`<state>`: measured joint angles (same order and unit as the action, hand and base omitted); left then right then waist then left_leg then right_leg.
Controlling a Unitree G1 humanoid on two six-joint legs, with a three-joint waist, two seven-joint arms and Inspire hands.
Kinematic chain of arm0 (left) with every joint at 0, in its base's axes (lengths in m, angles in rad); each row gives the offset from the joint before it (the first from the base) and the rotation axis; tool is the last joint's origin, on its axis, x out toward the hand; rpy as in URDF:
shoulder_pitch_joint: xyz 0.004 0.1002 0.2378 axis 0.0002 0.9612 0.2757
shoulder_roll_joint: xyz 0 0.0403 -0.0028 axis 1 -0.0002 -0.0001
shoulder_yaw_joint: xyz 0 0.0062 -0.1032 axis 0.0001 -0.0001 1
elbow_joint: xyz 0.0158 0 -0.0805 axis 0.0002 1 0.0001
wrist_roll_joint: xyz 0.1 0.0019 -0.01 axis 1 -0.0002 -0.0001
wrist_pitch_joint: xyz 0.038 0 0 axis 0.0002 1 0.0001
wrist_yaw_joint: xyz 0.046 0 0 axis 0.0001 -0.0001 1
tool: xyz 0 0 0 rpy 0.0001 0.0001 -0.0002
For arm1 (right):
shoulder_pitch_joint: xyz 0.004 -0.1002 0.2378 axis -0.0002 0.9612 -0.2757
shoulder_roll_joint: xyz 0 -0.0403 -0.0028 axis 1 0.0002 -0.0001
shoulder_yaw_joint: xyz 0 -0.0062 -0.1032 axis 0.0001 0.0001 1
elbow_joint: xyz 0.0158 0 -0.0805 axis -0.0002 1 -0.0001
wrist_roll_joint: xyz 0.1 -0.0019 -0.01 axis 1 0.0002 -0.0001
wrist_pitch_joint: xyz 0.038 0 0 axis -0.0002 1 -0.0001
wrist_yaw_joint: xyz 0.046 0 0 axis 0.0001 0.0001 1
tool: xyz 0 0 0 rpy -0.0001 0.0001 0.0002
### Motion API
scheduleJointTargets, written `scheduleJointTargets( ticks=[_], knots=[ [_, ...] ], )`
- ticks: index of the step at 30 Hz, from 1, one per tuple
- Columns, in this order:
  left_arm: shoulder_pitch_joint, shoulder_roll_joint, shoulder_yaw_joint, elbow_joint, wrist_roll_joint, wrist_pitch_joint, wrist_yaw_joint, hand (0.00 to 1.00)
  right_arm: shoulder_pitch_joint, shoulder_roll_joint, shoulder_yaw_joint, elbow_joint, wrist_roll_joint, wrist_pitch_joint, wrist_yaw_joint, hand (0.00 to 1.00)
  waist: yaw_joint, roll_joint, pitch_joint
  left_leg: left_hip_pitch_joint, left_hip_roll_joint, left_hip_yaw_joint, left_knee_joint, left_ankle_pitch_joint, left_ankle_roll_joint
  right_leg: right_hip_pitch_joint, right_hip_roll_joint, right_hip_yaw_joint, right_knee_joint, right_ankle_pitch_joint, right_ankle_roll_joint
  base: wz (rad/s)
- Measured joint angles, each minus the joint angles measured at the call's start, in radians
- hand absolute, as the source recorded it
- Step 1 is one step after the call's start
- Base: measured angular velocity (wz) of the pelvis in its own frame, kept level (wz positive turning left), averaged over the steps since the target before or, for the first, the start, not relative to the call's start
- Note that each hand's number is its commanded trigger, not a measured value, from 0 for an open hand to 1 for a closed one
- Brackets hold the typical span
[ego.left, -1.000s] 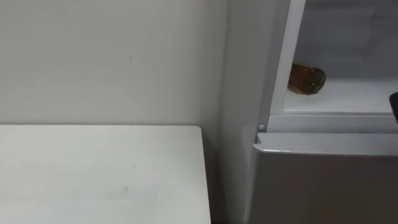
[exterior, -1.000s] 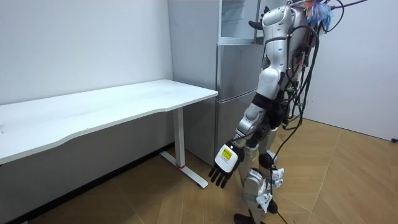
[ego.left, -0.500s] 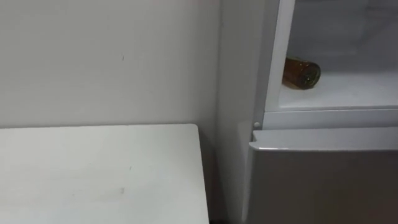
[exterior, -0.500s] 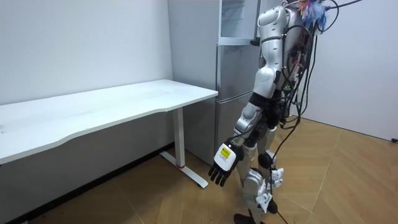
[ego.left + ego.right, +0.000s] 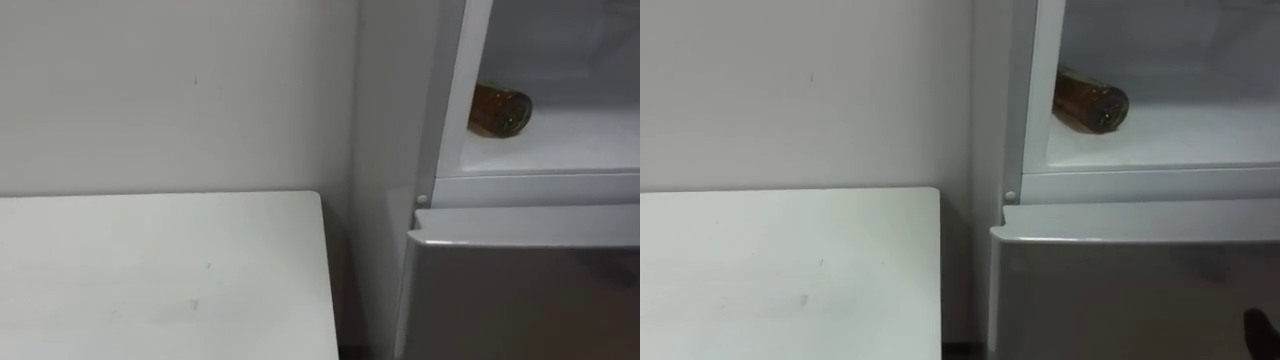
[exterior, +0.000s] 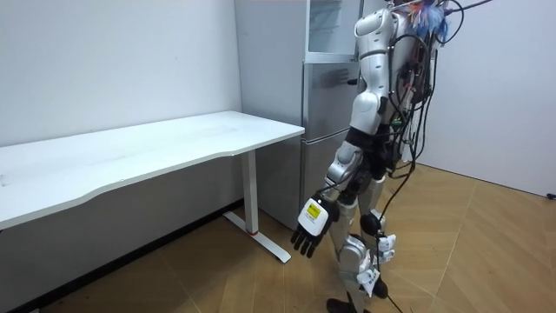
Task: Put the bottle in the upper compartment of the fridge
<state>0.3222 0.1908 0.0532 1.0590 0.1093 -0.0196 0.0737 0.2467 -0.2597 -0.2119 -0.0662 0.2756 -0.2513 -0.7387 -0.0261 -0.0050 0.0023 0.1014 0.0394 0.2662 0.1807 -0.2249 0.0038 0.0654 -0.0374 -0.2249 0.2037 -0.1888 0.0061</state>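
The fridge frame (image 5: 455,100) hides one end of the bottle (image 5: 503,109).

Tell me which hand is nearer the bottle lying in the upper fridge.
Right. The right hand shows at the right eye view's lower right corner, before the lower door, below the bottle. The left hand hangs open beside the robot's leg, far lower.

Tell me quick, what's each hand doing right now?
Left hand: open, hanging empty.
Right hand: open; its movement cannot be told.
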Motion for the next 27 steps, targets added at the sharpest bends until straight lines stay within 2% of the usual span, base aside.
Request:
scheduleJointTargets(
  ticks=[5,11,15,20,24,27],
  knots=[
    [0.002,0.0,-0.002,0.005,0.0,-0.01,-0.007,0.0,0.005,0.004,0.014,0.095,0.03,-0.007,0.001,0.0,0.0,0.008,-0.0005,0.006,0.0,0.002,-0.001,-0.002,-0.001,0.003,0.001,0.001,-0.005,-0.001,-0.001,0.0],
    [0.004,-0.004,-0.027,0.005,-0.019,-0.01,-0.002,0.0,0.026,0.045,0.042,0.201,0.036,-0.01,-0.001,0.0,-0.011,0.011,-0.0036,0.006,0.0,0.002,0.0,-0.002,-0.001,-0.002,0.002,-0.001,0.001,-0.001,-0.002,0.0],
    [0.003,-0.005,-0.028,0.004,-0.038,-0.015,0.006,0.0,0.031,0.053,0.055,0.256,0.045,-0.017,0.0,0.0,-0.02,0.009,-0.0052,0.009,0.0,0.003,-0.001,-0.002,-0.001,0.003,0.003,-0.001,-0.001,-0.001,-0.003,0.0],
    [0.003,-0.009,-0.028,-0.01,-0.04,-0.017,0.012,0.0,0.033,0.062,0.113,0.443,0.121,-0.014,0.031,0.0,-0.022,0.007,-0.0065,0.014,0.0,0.005,-0.012,-0.002,-0.001,0.005,0.001,0.003,-0.002,-0.001,-0.002,-0.02],
    [0.007,-0.01,-0.027,-0.007,-0.042,-0.025,0.013,0.0,0.045,0.068,0.114,0.619,0.128,-0.008,0.065,0.0,-0.02,0.003,-0.0067,0.015,-0.001,0.005,-0.012,-0.002,-0.001,0.009,-0.002,0.001,-0.002,-0.004,0.001,0.01],
    [0.008,-0.01,-0.027,-0.003,-0.041,-0.026,0.013,0.0,0.046,0.072,0.122,0.687,0.124,-0.009,0.067,0.0,-0.023,0.002,-0.0061,0.014,-0.001,0.005,-0.011,-0.001,-0.001,0.011,-0.002,0.006,-0.003,-0.004,0.001,-0.01]
  ],
)
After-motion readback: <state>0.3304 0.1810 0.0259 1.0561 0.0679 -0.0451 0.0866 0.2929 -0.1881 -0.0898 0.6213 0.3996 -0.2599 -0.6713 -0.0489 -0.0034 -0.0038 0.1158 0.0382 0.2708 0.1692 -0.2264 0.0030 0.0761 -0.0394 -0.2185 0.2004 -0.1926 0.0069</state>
